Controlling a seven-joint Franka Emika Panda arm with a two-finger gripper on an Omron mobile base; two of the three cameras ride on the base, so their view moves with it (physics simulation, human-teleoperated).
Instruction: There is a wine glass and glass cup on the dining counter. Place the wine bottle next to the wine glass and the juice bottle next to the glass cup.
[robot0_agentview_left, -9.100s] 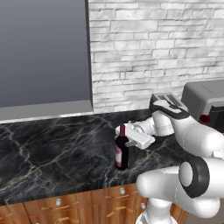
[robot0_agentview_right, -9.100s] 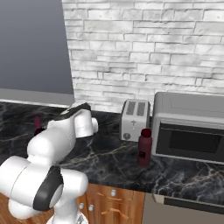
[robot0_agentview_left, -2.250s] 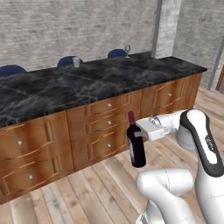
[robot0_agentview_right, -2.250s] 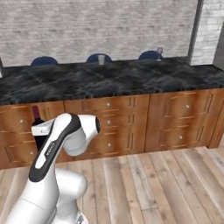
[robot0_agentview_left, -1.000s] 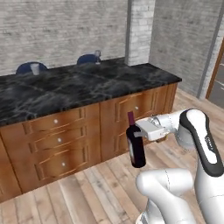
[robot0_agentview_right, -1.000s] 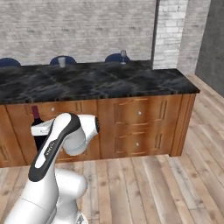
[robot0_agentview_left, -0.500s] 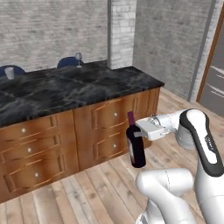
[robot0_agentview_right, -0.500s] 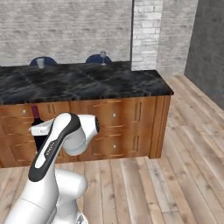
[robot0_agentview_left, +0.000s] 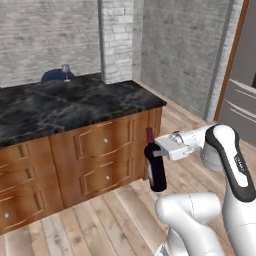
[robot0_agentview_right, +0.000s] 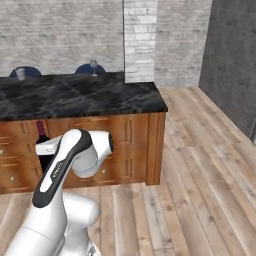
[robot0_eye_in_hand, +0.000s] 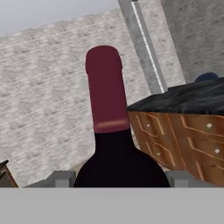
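Note:
My gripper (robot0_agentview_left: 156, 149) is shut on the wine bottle (robot0_agentview_left: 155, 167), a dark bottle with a dark red capsule, held upright over the wood floor in front of the dining counter (robot0_agentview_left: 85, 102). In the hand view its neck (robot0_eye_in_hand: 105, 98) rises between my fingertips (robot0_eye_in_hand: 61, 178). In the right base view the wine bottle (robot0_agentview_right: 42, 142) peeks out behind my arm. The wine glass (robot0_agentview_left: 65, 71) stands at the far edge of the dining counter (robot0_agentview_right: 100, 97), also seen as the wine glass (robot0_agentview_right: 93, 66). The glass cup (robot0_agentview_right: 20, 74) stands further left. The juice bottle is out of view.
A brick pillar (robot0_agentview_left: 117, 40) stands at the counter's far right end. Blue chairs (robot0_agentview_right: 89, 68) sit behind the counter. Wood drawers (robot0_agentview_left: 100, 160) face me. Open wood floor (robot0_agentview_right: 200, 165) stretches right toward a dark wall.
The whole view has shifted: the base has moved, so the counter's right end and the pillar now sit near centre. The bottle stays held in the same pose.

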